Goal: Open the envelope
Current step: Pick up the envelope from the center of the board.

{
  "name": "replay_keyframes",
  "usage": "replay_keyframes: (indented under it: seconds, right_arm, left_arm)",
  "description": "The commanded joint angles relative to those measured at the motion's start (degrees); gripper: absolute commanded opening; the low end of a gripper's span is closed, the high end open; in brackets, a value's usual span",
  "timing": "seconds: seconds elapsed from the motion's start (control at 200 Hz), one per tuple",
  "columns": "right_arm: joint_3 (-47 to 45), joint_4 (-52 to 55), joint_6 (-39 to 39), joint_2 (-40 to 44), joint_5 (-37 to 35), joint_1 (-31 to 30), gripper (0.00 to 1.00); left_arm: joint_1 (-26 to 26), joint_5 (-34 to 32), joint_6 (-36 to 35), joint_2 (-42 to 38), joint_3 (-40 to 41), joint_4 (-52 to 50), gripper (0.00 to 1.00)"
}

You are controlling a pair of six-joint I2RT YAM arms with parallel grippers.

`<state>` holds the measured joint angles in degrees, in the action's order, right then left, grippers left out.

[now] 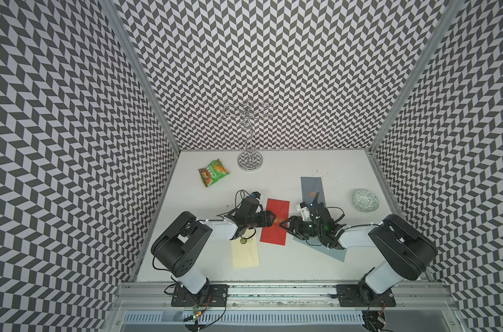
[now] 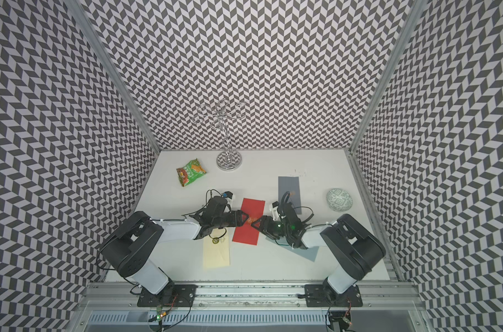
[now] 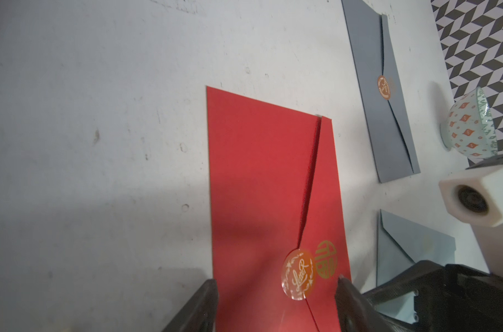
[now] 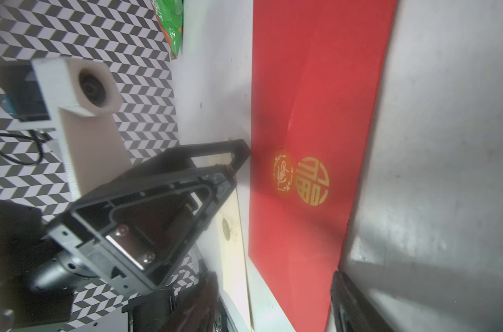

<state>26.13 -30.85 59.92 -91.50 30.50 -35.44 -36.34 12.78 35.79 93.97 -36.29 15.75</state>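
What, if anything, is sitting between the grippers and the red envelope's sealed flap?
Nothing visible. The left gripper and right gripper, both open, face the red envelope near its round sticker, with no object between them and it.

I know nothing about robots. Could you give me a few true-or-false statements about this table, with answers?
1. A round sticker holds the red envelope's flap down. True.
2. The snack bag is blue. False: it is green.
3. Only one envelope is in view. False: four are, the red one, a cream envelope, a dark grey envelope and a pale blue envelope.
4. A patterned bowl sits on the robot's right side. True.
5. The left arm's jaws are shut. False: they stand apart.
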Motion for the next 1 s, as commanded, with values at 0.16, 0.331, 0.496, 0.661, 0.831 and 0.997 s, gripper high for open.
replay_keyframes:
  seconds: [0.16, 0.331, 0.496, 0.661, 0.831, 0.997]
  right_arm:
    - [-3.2, -15.6, 4.0, 5.3, -0.7, 0.3, 0.65]
    - [-3.1, -15.7, 4.0, 4.3, -0.9, 0.3, 0.65]
    - [-2.2, -16.5, 3.4, 2.8, -0.4, 0.4, 0.66]
    - [-1.0, -16.4, 2.3, 1.8, -0.4, 0.4, 0.66]
    - [-0.3, -17.9, 1.9, 0.9, 0.2, 0.5, 0.66]
    - [-0.5, -19.7, 1.9, 0.4, 0.7, 0.5, 0.66]
  left_arm:
    - [-0.4, 2.1, 2.0, 0.2, 3.2, -3.7, 0.68]
    - [-0.5, 2.9, 2.9, -0.4, 4.3, -1.8, 0.67]
    - [-0.4, 4.1, 3.5, -0.5, 4.9, -0.2, 0.66]
    - [-0.3, 4.8, 3.7, -0.2, 5.3, 0.5, 0.64]
    - [-0.1, 5.3, 3.8, -0.3, 5.5, 1.2, 0.62]
    - [-0.1, 5.6, 4.3, -0.4, 6.3, 1.9, 0.62]
